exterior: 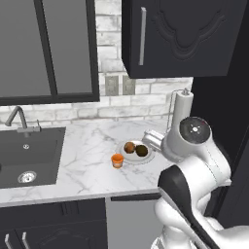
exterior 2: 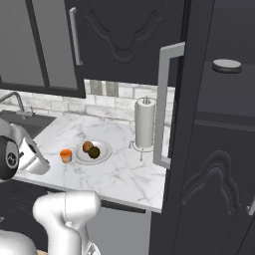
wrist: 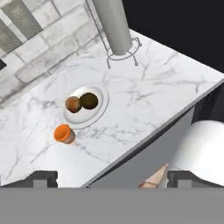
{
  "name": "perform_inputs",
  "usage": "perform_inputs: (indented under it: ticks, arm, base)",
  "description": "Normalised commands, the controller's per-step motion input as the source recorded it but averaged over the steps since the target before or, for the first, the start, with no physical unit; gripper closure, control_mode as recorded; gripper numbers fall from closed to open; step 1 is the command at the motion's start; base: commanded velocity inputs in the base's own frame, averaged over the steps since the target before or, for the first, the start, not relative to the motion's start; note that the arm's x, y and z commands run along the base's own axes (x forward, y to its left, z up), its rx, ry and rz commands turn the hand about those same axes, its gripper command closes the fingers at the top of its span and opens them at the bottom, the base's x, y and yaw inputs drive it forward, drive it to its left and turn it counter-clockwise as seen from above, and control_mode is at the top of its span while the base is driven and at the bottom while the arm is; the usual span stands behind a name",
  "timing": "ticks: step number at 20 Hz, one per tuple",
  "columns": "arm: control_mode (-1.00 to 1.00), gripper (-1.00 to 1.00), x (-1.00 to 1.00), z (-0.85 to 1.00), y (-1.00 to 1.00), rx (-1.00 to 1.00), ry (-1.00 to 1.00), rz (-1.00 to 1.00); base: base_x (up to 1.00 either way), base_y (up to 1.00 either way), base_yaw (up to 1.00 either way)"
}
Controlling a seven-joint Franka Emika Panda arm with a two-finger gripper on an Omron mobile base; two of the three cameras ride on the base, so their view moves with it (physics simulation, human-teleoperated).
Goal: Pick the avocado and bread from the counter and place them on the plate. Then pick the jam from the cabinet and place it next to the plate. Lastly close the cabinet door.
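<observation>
The pale plate (wrist: 99, 114) rests on the white marble counter (exterior: 87, 146), and on it lie the orange-brown bread (wrist: 73, 104) and the dark green avocado (wrist: 89, 100). In the left base view the plate (exterior: 147, 156) carries the bread (exterior: 129, 147) and avocado (exterior: 142, 151). A small orange jam jar (wrist: 64, 134) (exterior: 117, 160) stands upright on the counter, just beside the plate's rim. My gripper (wrist: 117, 177) hangs open and empty above the counter's front edge, looking down at the plate. The tall black cabinet door (exterior 2: 185, 124) stands swung open, its long grey handle (exterior 2: 164, 104) facing me.
A paper towel holder (exterior 2: 145, 123) stands behind the plate near the open cabinet (exterior 2: 224, 114). A black sink (exterior: 29, 155) with a faucet (exterior: 17, 116) sits at the counter's left. Black upper cabinets (exterior: 185, 34) hang overhead. A grey round thing (exterior 2: 226, 64) lies on a cabinet shelf.
</observation>
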Motion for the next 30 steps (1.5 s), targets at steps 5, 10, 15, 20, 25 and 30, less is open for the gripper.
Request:
perform_inputs:
  ticks: [5, 10, 15, 20, 25, 30]
  arm:
    - [-1.0, -1.0, -0.31, 0.0, -0.92, 0.06, 0.01, 0.0]
    - [-1.0, -1.0, -0.09, -0.02, -0.84, 0.05, -0.01, 0.0]
    - [-1.0, -1.0, 0.0, -0.36, -0.33, 0.0, -0.1, 0.0]
    - [-1.0, -1.0, 0.0, -0.46, 0.0, 0.0, -0.21, 0.0]
    - [-1.0, -1.0, 0.0, -0.17, 0.01, 0.0, -0.18, 0.0]
    - [-1.0, -1.0, 0.0, 0.0, 0.03, 0.0, -0.16, -0.02]
  base:
    - [0.0, 0.0, 0.0]
    - [0.0, 0.0, 0.0]
    - [0.0, 0.0, 0.0]
    - [0.0, 0.0, 0.0]
    - [0.0, 0.0, 0.0]
    - [0.0, 0.0, 0.0]
